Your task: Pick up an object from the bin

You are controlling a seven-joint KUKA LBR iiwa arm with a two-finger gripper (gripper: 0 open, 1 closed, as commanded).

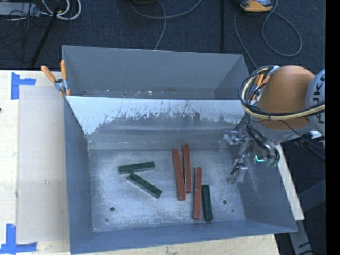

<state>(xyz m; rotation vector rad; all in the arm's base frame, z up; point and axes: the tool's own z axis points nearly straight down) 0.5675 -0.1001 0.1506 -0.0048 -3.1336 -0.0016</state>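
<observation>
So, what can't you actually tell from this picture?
- Camera view, right wall of the bin: its upper part is hidden by the arm's orange cover.
- Camera view, the pincer: whether it touches the bin floor; the downward angle hides that.
- Camera view, left: whether the level green bar touches the slanted green bar; too small.

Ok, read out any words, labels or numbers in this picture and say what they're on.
"UK", roughly: dark letters on the arm's white casing, cut off at the edge, so uncertain.
No text readable on the grey bin or the sticks lying in it.
</observation>
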